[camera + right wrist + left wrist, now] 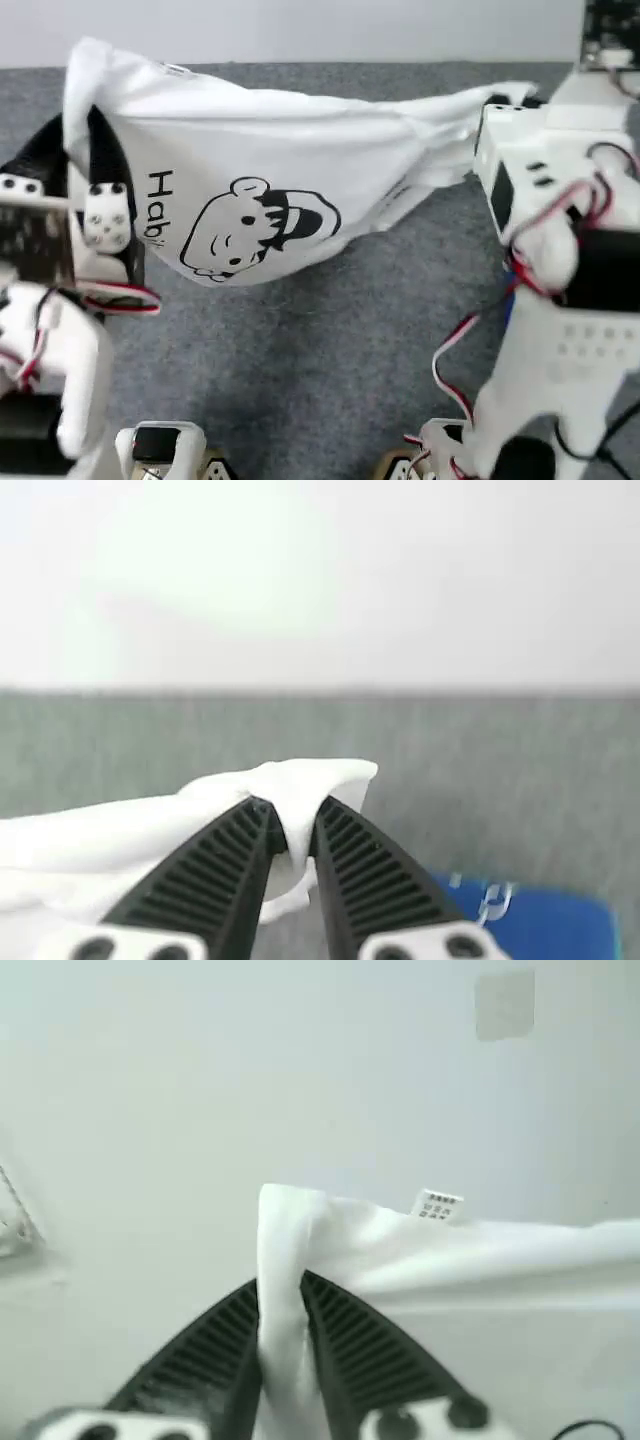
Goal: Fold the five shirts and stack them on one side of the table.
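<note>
A white shirt (pixel 290 150) with a black cartoon face print hangs stretched in the air between the two arms, above the grey table (pixel 300 370). My left gripper (pixel 80 130) is shut on the shirt's left corner; in the left wrist view the black ribbed fingers (pixel 345 1345) pinch a bunched fold of white cloth (pixel 285 1260), with a small label (pixel 438 1206) beside it. My right gripper (pixel 505 105) is shut on the opposite corner; in the right wrist view its fingers (pixel 230 855) clamp the white cloth (pixel 290 785) above the grey surface.
Grey felt covers the table below the hanging shirt. A blue object (pixel 540 920) lies on the table close under the right gripper. Both arm bodies (pixel 560 300) with red and white wires stand at the near left and right. A pale wall (pixel 300 25) runs behind.
</note>
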Controlling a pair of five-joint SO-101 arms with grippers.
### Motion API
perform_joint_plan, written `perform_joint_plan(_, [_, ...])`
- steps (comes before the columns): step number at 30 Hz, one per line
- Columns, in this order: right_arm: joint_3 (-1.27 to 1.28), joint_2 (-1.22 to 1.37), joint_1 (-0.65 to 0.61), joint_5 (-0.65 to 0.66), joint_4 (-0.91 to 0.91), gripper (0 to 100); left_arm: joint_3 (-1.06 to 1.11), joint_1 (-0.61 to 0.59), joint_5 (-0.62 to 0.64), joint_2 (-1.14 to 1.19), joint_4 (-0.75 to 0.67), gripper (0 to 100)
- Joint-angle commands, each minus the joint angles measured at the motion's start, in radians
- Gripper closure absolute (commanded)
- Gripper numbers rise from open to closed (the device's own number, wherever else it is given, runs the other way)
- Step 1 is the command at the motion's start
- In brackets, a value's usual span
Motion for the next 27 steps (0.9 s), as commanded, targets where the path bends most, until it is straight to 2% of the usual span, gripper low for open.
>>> perform_joint_plan(1, [-0.006, -0.059, 0.007, 0.025, -0.038, 99.1, -0.015, -0.011, -0.048, -0.051, -0.025, 99])
perform_joint_plan(8, [-0.017, -0.076, -0.062, 0.026, -0.016, 99.1, -0.031, -0.009, -0.052, -0.081, 0.058, 99])
perform_joint_plan(16, [0.04, -0.001, -0.145, 0.02, 0.168, 99.1, -0.012, -0.008, -0.054, -0.107, 0.391, 99])
perform_joint_plan(22, [0.147, 0.111, -0.168, 0.017, 0.282, 99.1, 0.15, -0.009, -0.055, -0.114, 0.582, 99])
perform_joint_plan(27, [0.307, 0.208, -0.165, 0.017, 0.274, 99.1, 0.384, -0.009, -0.057, -0.114, 0.598, 99])
